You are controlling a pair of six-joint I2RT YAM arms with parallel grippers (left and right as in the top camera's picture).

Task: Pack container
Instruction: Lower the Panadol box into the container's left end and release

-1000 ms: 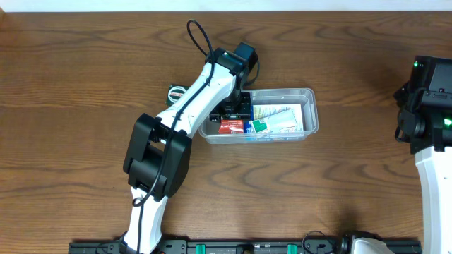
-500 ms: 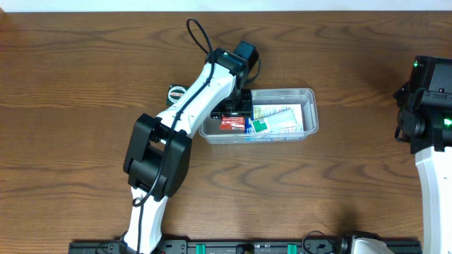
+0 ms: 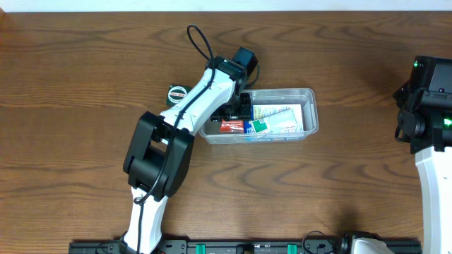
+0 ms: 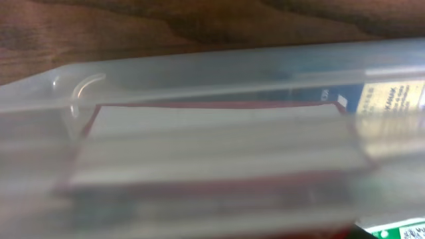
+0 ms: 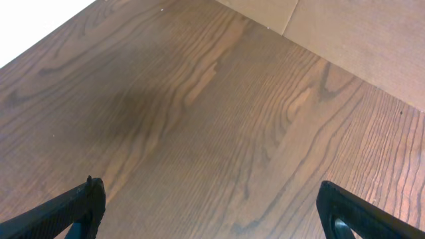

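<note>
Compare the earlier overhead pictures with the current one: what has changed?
The left arm's wrist shifted slightly down the overhead picture, perhaps dipping. The left tool stays inside the container by the red packet. No grasp or release shows. The container, other packets and the open right tool are unchanged.

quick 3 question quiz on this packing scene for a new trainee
1. True or false: the right tool hangs open above the table.
2. Where does the small round item lie? A inside the container, B on the table beside it, C in the right tool.
3. Fill in: in the overhead view, the left tool reaches into the container's ___ end.
Key: 1 true; 2 B; 3 left.
</note>
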